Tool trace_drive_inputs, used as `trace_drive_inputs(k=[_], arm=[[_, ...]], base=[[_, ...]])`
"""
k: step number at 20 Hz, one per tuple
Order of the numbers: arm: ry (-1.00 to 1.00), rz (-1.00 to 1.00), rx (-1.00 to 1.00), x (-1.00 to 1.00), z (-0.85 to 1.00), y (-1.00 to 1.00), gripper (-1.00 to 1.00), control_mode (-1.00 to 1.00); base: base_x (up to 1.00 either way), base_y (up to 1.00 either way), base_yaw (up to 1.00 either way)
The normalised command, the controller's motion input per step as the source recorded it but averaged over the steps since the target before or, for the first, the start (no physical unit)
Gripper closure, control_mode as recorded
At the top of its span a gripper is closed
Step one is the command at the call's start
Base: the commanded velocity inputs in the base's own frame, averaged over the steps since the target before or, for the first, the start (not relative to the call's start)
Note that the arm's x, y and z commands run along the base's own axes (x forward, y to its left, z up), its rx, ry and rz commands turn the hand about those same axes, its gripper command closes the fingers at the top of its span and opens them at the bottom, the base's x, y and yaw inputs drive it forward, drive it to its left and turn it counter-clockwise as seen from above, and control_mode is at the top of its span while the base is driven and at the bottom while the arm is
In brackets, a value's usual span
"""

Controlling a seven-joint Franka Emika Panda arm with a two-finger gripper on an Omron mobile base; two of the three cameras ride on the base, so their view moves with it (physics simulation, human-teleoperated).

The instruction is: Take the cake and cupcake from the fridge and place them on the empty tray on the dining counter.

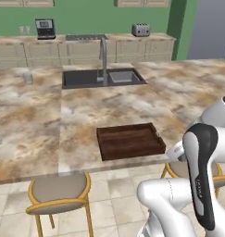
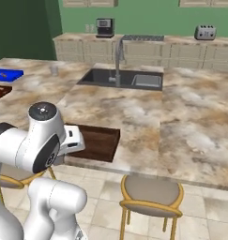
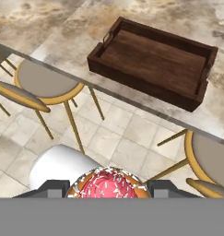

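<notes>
A cupcake [image 3: 109, 185] with pink sprinkled frosting and a tan base sits between my dark fingertips at the bottom of the hand view, and my gripper [image 3: 109, 190] is shut on it. The hand hovers over the tiled floor, just off the near edge of the dining counter [image 1: 109, 106]. Ahead of it on the counter lies the dark brown wooden tray [image 3: 155, 60] with nothing in it. The base views show the tray [image 1: 128, 139] [image 2: 99, 140] near the counter's front edge, next to my white wrist. The cake and the fridge are out of view.
Round padded stools [image 1: 60, 190] [image 2: 150, 192] [image 3: 46, 80] with yellow frames stand under the counter's edge on both sides of the hand. A dark sink [image 1: 102, 77] with a tall faucet sits farther back. A small glass [image 1: 27, 77] stands at the far left.
</notes>
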Motion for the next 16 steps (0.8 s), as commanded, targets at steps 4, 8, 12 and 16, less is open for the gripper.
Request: trace_drive_inputs(k=[4,8,12,16], arm=[[0.00,0.00,0.00,0.00,0.00,0.00,1.00,1.00],[0.00,0.00,0.00,0.00,0.00,0.00,1.00,1.00],[0.00,0.00,0.00,0.00,0.00,0.00,1.00,1.00],[0.00,0.00,0.00,0.00,0.00,0.00,1.00,1.00]], base=[[1.00,0.00,0.34],[1.00,0.31,0.00],[1.00,0.94,-0.01],[1.00,0.55,-0.02]])
